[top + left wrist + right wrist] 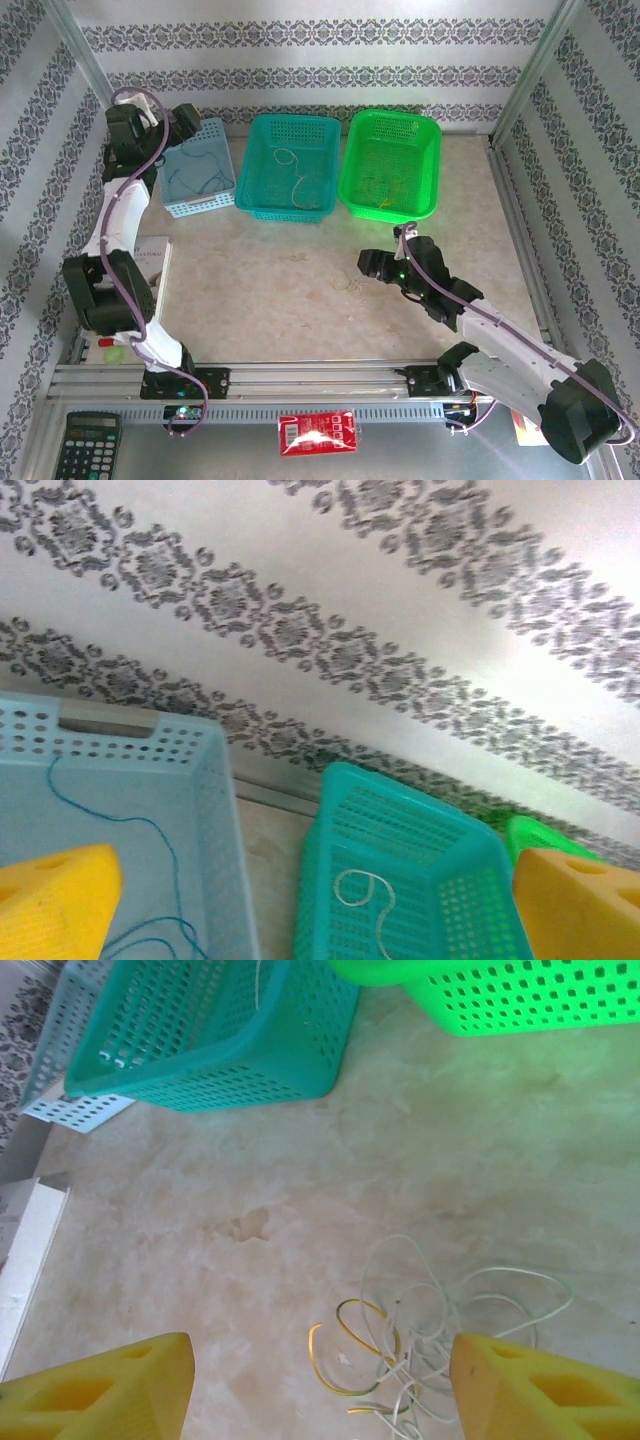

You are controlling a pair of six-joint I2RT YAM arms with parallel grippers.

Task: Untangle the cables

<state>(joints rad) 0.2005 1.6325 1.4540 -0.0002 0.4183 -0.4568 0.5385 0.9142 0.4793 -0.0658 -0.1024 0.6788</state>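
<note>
Table (270, 290) carries three baskets in a row across the upper frame, apparently one per colour. Light blue basket (200, 205), upper left, holds a blue strand (150, 825). Teal basket (290, 120), centre, holds a white strand (365, 890), and green basket (395, 115), upper right, holds thin yellow strands (385, 185). Left gripper (315, 880) hangs over the light blue basket, jaws spread wide and empty, a position consistent with dropping a strand there. Right gripper (320, 1360) hovers low at centre right, jaws likewise spread, above the tangle (420, 1330) of white and yellow cables lying loose on the table, presumably lined up to pick one out.
</note>
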